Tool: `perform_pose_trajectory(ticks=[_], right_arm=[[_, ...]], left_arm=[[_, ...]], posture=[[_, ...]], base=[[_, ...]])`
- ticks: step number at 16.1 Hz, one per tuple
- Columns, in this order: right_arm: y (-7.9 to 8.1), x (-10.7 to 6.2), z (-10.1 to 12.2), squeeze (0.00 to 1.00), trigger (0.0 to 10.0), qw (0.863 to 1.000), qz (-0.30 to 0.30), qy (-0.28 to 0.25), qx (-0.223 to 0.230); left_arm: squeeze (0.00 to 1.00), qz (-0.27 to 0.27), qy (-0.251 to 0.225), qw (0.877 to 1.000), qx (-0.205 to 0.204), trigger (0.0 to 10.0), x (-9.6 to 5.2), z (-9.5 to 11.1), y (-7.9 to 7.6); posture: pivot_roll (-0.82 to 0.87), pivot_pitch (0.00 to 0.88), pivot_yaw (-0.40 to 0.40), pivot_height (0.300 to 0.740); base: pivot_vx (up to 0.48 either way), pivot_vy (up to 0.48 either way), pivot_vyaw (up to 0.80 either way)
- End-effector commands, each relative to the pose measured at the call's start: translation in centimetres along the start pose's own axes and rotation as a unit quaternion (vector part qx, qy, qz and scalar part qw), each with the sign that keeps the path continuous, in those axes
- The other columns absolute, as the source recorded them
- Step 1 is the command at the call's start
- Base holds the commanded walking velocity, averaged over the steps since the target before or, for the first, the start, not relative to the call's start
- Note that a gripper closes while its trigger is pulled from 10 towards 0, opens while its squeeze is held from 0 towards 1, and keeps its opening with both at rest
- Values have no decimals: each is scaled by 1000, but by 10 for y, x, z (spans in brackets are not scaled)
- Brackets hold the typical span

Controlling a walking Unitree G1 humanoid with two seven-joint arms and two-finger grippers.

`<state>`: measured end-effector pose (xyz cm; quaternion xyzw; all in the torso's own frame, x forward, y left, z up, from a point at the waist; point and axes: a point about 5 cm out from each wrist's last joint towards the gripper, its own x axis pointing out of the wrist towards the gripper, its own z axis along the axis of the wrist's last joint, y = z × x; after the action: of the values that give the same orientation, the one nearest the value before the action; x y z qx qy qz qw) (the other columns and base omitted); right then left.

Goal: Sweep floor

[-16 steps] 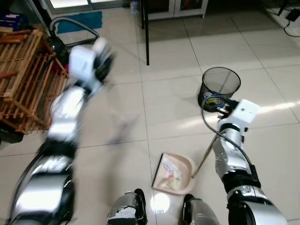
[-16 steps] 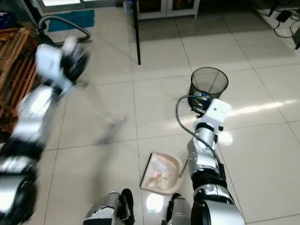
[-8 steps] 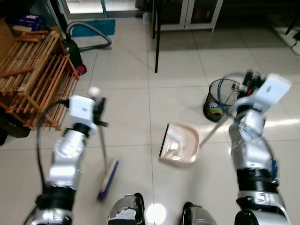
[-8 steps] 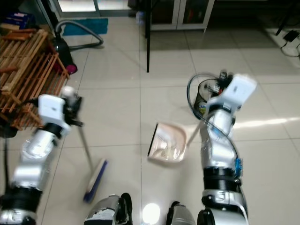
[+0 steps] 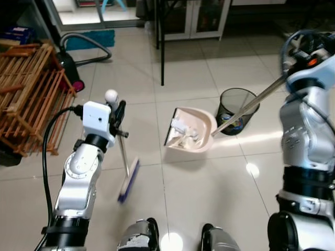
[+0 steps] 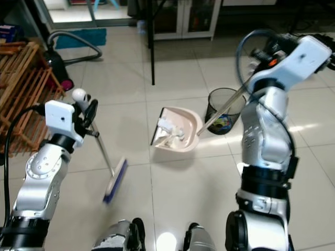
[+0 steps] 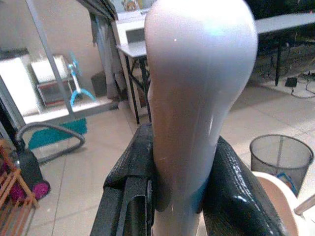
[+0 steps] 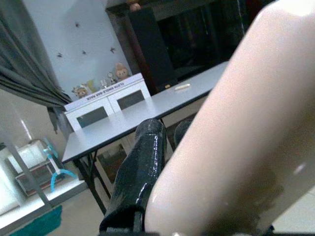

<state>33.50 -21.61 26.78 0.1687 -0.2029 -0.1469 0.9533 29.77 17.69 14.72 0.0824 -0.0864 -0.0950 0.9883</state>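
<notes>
My left gripper (image 5: 118, 112) is shut on the white-knobbed broom handle (image 7: 197, 98), its black fingers (image 7: 235, 183) pressed on either side. The broom slants down to its blue head (image 5: 128, 180) on the tiled floor, left of my feet. Held high at the right, my right gripper (image 6: 268, 54) is shut on the long handle (image 8: 236, 147) of the beige dustpan (image 5: 192, 130). The pan hangs in the air, tilted, with white scraps (image 5: 180, 127) inside. It is just left of the black mesh bin (image 5: 236, 107), whose rim is beside the pan's edge.
A wooden slatted rack (image 5: 26, 94) stands at the left, with a vacuum cleaner and hose (image 5: 70, 52) behind it. A black table leg (image 5: 159, 47) and a white cabinet (image 5: 204, 15) are at the back. Open tiles lie between the broom and the bin.
My right arm has risen and carried the dustpan off the floor, up and towards the bin. The left arm brought the broom down to stand beside me. The camera has also shifted.
</notes>
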Motion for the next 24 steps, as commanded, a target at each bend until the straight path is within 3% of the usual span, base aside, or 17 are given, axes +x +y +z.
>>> perform_pose_trajectory(ticks=[1,5,14,20,24], right_arm=[[4,4,18,0,10000,999,5,-31,11],[-8,9,18,0,10000,999,-23,-27,36],[-10,14,29,0,10000,999,-20,-42,24],[-13,17,32,0,10000,998,-34,-50,33],[-16,16,33,0,10000,997,-44,-56,34]], left_arm=[[0,12,-13,1000,7,10000,-2,8,3],[0,26,-15,1000,8,10000,-1,14,4],[0,28,4,1000,2,10000,-4,8,-1],[0,24,5,1000,-3,10000,-3,7,-4],[0,22,8,1000,-10,10000,-3,4,-5]], posture=[[46,101,31,740],[60,91,14,740],[52,93,23,740],[42,76,35,740],[18,63,52,740]], base=[[311,0,-400],[368,0,-206],[397,0,0],[404,0,-629],[401,0,0]])
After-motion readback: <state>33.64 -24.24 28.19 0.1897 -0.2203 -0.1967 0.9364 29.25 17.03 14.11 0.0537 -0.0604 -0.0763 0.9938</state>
